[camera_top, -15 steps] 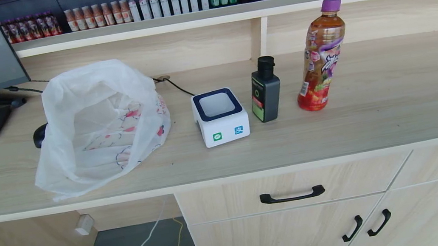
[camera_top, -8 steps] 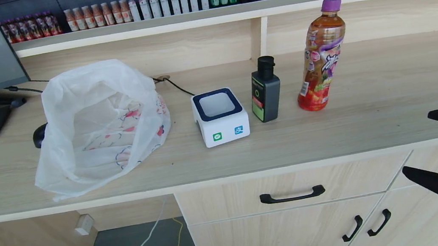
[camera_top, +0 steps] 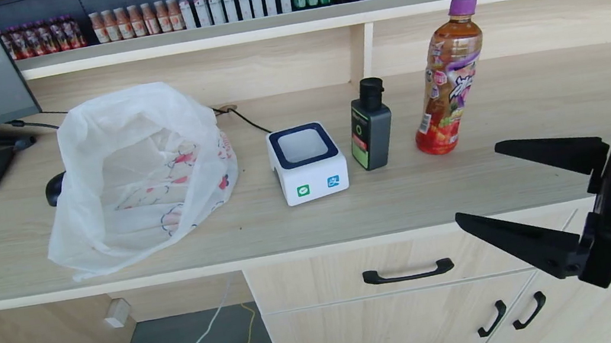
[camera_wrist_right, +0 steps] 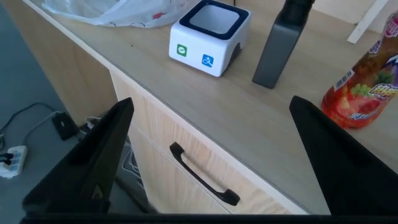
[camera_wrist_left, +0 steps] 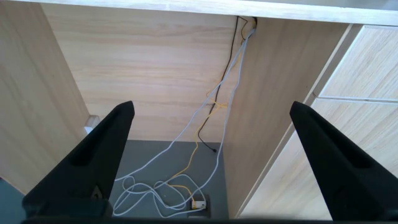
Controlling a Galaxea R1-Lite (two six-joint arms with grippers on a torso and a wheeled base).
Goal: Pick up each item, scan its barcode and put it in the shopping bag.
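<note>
Black mouse [camera_top: 53, 191] half-hidden, behind shopping bag [camera_top: 131, 166]

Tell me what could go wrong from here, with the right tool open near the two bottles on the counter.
1. The tea bottle stands tall and upright; an off-centre touch from the open right tool could tip it onto the dark bottle beside it.
2. The tool's lower finger is above the counter at its front edge and might catch it if lowered.
3. The shopping bag is limp and slumped, so a dropped item may miss its mouth.
</note>
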